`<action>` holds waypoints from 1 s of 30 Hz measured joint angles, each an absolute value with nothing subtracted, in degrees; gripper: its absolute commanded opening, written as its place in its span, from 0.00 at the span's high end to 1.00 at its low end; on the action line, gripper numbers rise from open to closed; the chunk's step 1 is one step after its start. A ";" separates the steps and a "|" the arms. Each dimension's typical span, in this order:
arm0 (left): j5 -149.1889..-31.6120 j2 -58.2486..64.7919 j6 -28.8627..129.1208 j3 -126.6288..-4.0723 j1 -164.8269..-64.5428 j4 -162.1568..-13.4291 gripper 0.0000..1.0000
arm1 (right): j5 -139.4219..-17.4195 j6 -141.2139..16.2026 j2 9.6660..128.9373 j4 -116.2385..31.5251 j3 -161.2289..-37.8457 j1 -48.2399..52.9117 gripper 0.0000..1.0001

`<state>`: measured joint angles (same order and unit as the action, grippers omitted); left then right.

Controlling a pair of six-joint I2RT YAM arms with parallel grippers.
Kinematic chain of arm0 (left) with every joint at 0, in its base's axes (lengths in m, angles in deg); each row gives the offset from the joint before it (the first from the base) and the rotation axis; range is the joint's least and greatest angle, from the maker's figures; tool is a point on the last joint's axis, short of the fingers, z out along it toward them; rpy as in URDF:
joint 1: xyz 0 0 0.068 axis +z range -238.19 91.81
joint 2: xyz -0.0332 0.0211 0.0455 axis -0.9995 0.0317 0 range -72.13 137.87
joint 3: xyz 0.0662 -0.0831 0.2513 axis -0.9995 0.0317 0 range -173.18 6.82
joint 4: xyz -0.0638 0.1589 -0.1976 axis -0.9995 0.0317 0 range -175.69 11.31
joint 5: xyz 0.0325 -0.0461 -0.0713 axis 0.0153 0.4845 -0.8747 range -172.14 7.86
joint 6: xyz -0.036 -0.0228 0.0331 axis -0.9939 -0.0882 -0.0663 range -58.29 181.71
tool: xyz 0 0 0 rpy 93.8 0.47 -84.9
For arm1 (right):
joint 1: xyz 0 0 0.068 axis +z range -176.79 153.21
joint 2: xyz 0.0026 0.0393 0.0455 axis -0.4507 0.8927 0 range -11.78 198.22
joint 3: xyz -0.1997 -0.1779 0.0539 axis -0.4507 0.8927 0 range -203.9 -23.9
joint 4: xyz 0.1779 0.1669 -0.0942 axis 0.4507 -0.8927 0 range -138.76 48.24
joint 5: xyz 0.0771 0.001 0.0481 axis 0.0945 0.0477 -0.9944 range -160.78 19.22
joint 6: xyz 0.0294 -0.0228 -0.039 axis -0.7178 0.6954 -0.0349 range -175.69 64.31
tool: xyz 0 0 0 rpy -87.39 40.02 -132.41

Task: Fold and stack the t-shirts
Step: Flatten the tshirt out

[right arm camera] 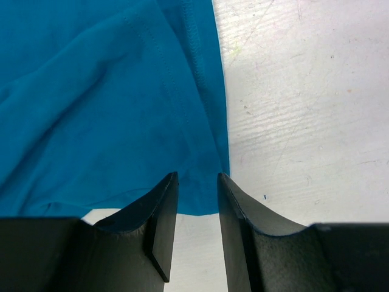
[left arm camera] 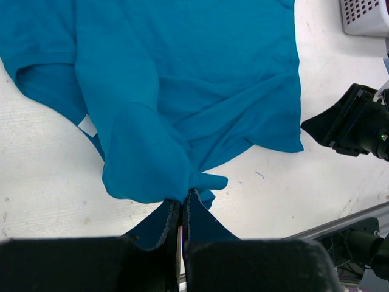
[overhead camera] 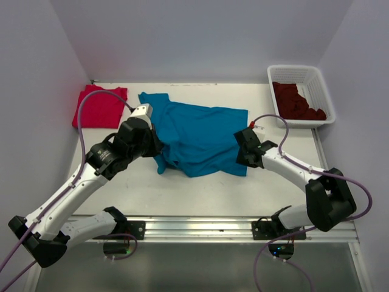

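A teal blue t-shirt [overhead camera: 200,137] [left arm camera: 200,79] [right arm camera: 91,103] lies spread and rumpled across the middle of the table. My left gripper [overhead camera: 157,145] [left arm camera: 182,199] is shut on a bunched fold at the shirt's left side. My right gripper [overhead camera: 243,151] [right arm camera: 197,177] stands open at the shirt's right lower corner, its jaws apart above the hem with no cloth pinched. A bright red t-shirt [overhead camera: 100,108] lies folded at the back left. Dark maroon t-shirts [overhead camera: 298,102] sit in the basket.
The white lattice basket [overhead camera: 321,88] [left arm camera: 368,15] stands at the back right corner. White walls close in the table on the left, back and right. A metal rail [overhead camera: 194,228] runs along the near edge. The right arm [left arm camera: 352,125] shows in the left wrist view.
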<state>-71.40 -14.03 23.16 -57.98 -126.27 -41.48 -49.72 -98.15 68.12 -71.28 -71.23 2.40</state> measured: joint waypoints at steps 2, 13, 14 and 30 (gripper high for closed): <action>-71.40 -14.03 23.16 -57.98 -126.27 -41.48 1.00 | -49.83 -98.19 68.12 -71.02 -70.91 2.40 0.63; -71.31 -14.66 23.12 -57.23 -126.27 -41.46 1.00 | -51.40 -99.35 70.65 -69.92 -67.28 2.40 0.64; -71.29 -14.66 23.12 -57.23 -126.27 -41.44 1.00 | -51.45 -99.44 70.83 -69.77 -67.21 2.40 0.64; -71.29 -15.12 22.71 -57.04 -126.27 -41.46 1.00 | -52.12 -99.50 72.01 -68.13 -66.86 2.40 0.72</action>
